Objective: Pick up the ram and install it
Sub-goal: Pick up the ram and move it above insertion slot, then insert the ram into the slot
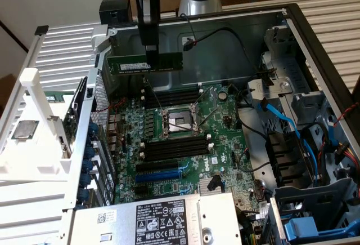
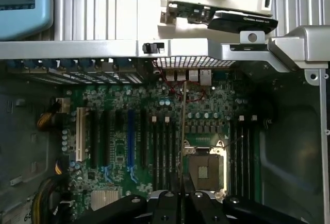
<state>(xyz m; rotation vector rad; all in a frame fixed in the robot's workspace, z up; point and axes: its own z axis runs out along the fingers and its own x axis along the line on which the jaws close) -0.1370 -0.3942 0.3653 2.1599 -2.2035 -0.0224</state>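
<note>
**Above the open case: ram clamped in gripper, not yet seated**

Over the motherboard (image 1: 185,138), well clear of the black slots (image 1: 171,96): the ram (image 1: 132,63), pinched in the closed gripper (image 1: 151,59). Hangs level, long edges horizontal, flat face turned toward the exterior view. Taken by the upper edge, near mid-length, with both ends left free. From the wrist view, seen edge-on as a thin line (image 2: 182,131) running out from the gripper (image 2: 181,203), over the board just beside the CPU socket (image 2: 203,170).

Handling, as a judgement:
- Judged light and stiff along its length, yet thin and brittle.
- Likely to crack or shed a chip if twisted or pressed unevenly.
- Smooth faces, so liable to slip or tilt in a narrow pinch.
- Best held as now: upper edge, mid-length, off the lower contact edge.

Hidden or unclear:
- Lower contact edge and its notch too fine to make out.
- White sticker on the ram not readable.
- Actual contact patches covered by the gripper body.
- End clips of the black slots: open or latched, cannot tell.
- Which slot lies directly beneath the ram: cannot tell.
- Lower part of the board cut off behind the power supply (image 1: 163,219).
</note>
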